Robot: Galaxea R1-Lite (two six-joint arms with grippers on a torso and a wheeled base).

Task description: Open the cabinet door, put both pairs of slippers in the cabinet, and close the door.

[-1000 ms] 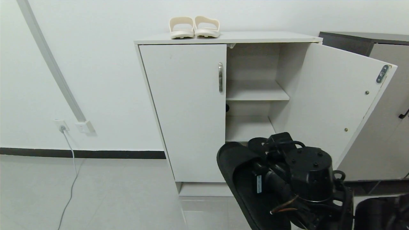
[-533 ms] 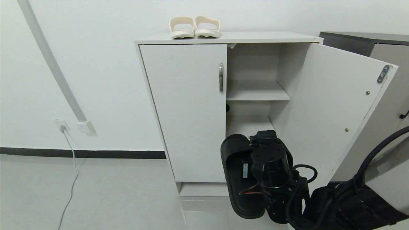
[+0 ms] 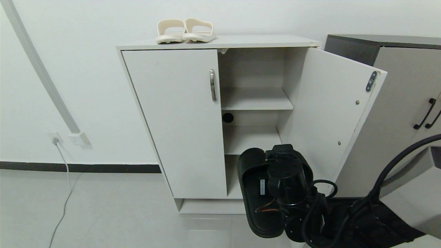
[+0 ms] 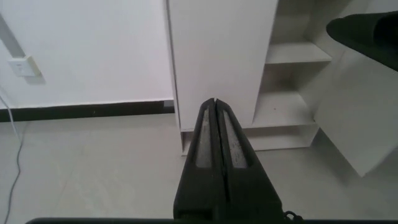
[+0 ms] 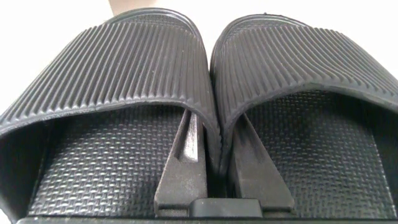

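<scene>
The white cabinet (image 3: 172, 120) has its left door closed and its right door (image 3: 327, 113) swung open, baring two shelves (image 3: 255, 100). A cream pair of slippers (image 3: 186, 30) lies on its top. My right gripper (image 5: 214, 155) is shut on the black pair of slippers (image 5: 205, 81), its fingers (image 5: 186, 155) pinching the two adjoining inner sides. In the head view the black slippers (image 3: 256, 193) hang, toes up, in front of the lower part of the opening. My left gripper (image 4: 215, 104) is shut with nothing in it, low above the floor and facing the cabinet (image 4: 224, 56).
A grey cabinet (image 3: 396, 103) stands just right of the open door. A wall socket with a hanging cable (image 3: 55, 139) is at the left. Bare tiled floor (image 3: 86, 213) stretches left of the cabinet.
The right arm carried the black slippers forward and lower, toward the open half. The head camera then shifted, so the cabinet sits further left in the picture.
</scene>
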